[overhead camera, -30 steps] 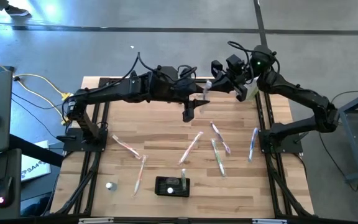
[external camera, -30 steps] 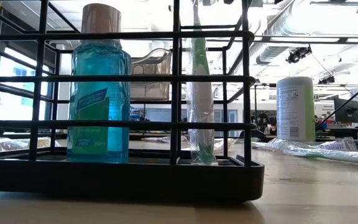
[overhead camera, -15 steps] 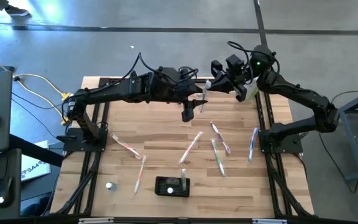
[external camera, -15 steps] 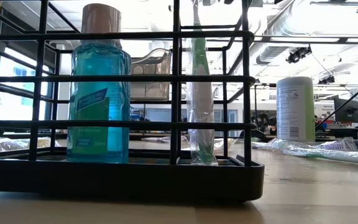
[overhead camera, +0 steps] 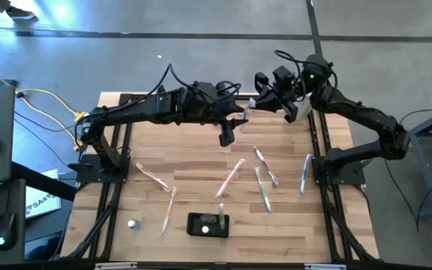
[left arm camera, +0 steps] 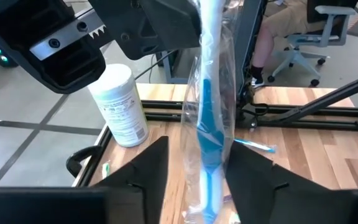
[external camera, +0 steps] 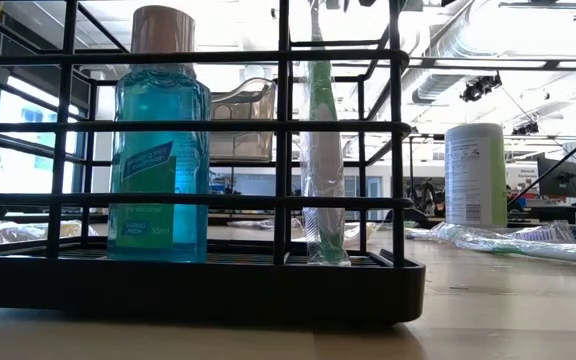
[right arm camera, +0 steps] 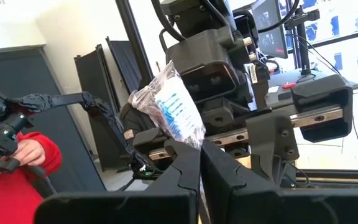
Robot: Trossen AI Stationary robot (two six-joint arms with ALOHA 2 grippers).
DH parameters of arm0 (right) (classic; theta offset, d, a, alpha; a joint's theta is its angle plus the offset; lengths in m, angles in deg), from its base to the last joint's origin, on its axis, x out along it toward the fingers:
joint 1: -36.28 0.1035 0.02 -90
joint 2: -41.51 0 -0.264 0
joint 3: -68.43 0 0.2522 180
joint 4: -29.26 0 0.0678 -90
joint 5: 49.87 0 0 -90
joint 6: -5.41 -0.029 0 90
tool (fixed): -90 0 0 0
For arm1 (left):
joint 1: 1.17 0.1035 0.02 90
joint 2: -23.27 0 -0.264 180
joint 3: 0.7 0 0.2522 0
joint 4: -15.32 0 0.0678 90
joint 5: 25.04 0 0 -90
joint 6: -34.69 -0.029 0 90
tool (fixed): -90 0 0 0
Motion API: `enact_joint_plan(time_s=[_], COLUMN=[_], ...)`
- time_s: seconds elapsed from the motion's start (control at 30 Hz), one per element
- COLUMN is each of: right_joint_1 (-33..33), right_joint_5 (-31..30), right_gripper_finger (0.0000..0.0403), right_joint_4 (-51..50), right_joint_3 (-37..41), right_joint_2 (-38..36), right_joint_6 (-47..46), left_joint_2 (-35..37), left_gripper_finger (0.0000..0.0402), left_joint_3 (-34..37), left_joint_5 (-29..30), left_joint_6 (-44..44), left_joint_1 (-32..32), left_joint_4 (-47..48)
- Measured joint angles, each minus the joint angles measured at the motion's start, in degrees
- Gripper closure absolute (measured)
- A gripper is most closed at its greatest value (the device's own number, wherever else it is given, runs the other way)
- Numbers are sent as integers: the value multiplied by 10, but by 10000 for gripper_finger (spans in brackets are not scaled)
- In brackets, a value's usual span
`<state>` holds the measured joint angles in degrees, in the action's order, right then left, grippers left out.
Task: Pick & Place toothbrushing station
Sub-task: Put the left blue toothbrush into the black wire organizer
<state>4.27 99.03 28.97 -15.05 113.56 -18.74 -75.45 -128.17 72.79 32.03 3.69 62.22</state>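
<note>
Along the left half of the surface [overhead camera: 201, 161] two wrapped toothbrushes [overhead camera: 169, 210] lie loose, and near the front edge, about midway, sits the toothbrushing station [overhead camera: 207, 224], a low black holder that already carries a blue mouthwash bottle [external camera: 158, 150] and one wrapped green toothbrush [external camera: 321, 160] standing upright. Above the back edge the two arms meet in the air. The left gripper [overhead camera: 229, 132] has its jaws apart, one on each side of a wrapped blue toothbrush [left arm camera: 211, 118], not visibly pressing it. To the right of it, the right gripper [right arm camera: 200, 163] has its jaws clamped together on the end of that same wrapper. A white cylindrical container [left arm camera: 122, 104] stands near the back right corner, and more wrapped toothbrushes [overhead camera: 264, 180] lie scattered over the right half. This looks like a hand-over between arms, partway through. Next, the left jaws likely need to close firmly on the brush before the right lets go; then comes the carry to the station at the front edge.
</note>
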Motion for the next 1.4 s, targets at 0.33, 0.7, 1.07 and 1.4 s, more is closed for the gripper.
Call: enact_joint_plan(time_s=[0.33,0.7,1.07,1.4], right_joint_1=[0,0,0,0], right_joint_5=[13,18,-6,-29], right_gripper_finger=[401,395,250,137], right_joint_4=[-2,-27,-47,-134], right_joint_3=[0,-1,-1,-1], right_joint_2=[0,-6,-59,-75], right_joint_6=[0,0,37,70], left_joint_2=[0,0,3,7], left_gripper_finger=[375,373,373,373], left_joint_3=[0,0,0,0], left_joint_5=[-1,5,4,-193], left_joint_6=[-13,4,14,30], left_joint_1=[0,0,-9,-9], left_joint_4=[-1,-1,-4,-60])
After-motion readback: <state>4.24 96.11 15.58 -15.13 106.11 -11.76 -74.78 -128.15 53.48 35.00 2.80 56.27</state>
